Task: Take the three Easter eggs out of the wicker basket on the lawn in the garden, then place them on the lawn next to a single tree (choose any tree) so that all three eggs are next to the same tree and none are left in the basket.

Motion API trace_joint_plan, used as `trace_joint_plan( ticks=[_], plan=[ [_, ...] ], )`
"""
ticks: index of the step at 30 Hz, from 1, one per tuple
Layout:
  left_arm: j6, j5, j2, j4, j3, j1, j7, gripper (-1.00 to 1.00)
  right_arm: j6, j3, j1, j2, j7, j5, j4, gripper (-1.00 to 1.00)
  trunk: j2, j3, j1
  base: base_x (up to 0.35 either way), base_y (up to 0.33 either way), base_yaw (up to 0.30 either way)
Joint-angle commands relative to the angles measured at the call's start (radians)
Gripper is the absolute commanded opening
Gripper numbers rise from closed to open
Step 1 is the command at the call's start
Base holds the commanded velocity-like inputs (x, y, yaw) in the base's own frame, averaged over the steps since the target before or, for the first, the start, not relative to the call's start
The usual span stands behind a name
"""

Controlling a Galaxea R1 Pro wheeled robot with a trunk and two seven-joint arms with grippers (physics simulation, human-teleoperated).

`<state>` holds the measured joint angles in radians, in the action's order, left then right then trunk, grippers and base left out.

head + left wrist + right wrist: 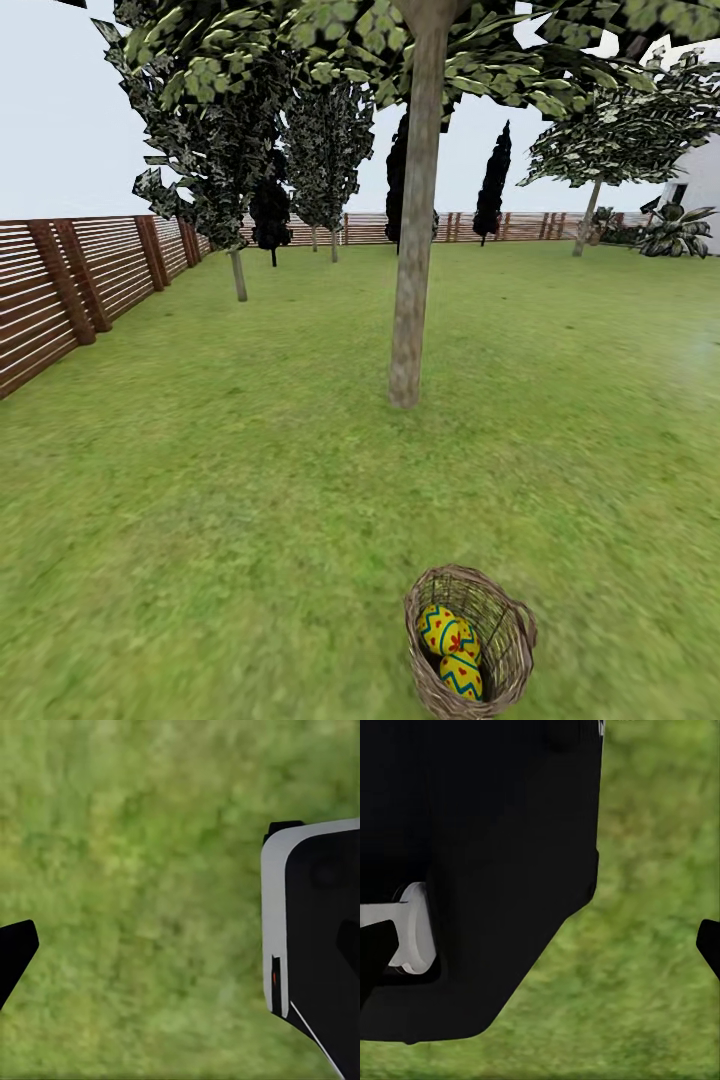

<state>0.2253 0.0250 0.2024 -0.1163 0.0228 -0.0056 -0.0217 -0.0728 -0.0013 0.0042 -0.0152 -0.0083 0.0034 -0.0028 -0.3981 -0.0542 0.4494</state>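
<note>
The wicker basket point(512, 630) sits on the lawn point(250, 520) at the bottom of the head view, slightly right of centre. Three yellow Easter eggs point(452, 648) with blue zigzag bands and red marks lie packed together inside it. A tree point(412, 300) with a straight grey-brown trunk rises from the grass a few basket-widths beyond the basket. In the left wrist view my left gripper point(180, 949) hangs open over bare grass, one black fingertip point(16, 949) at the frame's edge. My right gripper point(540, 945) is also open over grass, with its fingertips point(709, 943) far apart.
A brown slatted fence point(60, 290) runs along the left and the far back. Thinner leafy trees point(238, 270) and dark cypress-like trees point(493, 190) stand further off. A white house corner point(700, 190) shows at far right. The robot's black-and-white body point(315, 930) point(480, 870) fills part of both wrist views.
</note>
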Motion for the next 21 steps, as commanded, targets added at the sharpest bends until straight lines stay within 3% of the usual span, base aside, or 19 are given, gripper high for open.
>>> trace_joint_plan(
  ticks=[1,21],
  plan=[
    [0.003,0.003,0.001,0.0,0.001,-0.001,-0.001,1.0,-0.003,0.0,0.0,0.0,-0.001,0.0,0.0,1.0,-0.002,-0.002,0.001,0.001,0.002,0.0],
    [0.003,0.0,-0.001,-0.01,0.0,-0.001,0.051,1.0,-0.003,0.0,-0.001,0.0,-0.001,0.0,0.0,1.0,-0.002,-0.002,0.001,0.0,0.0,0.0]
  ],
)
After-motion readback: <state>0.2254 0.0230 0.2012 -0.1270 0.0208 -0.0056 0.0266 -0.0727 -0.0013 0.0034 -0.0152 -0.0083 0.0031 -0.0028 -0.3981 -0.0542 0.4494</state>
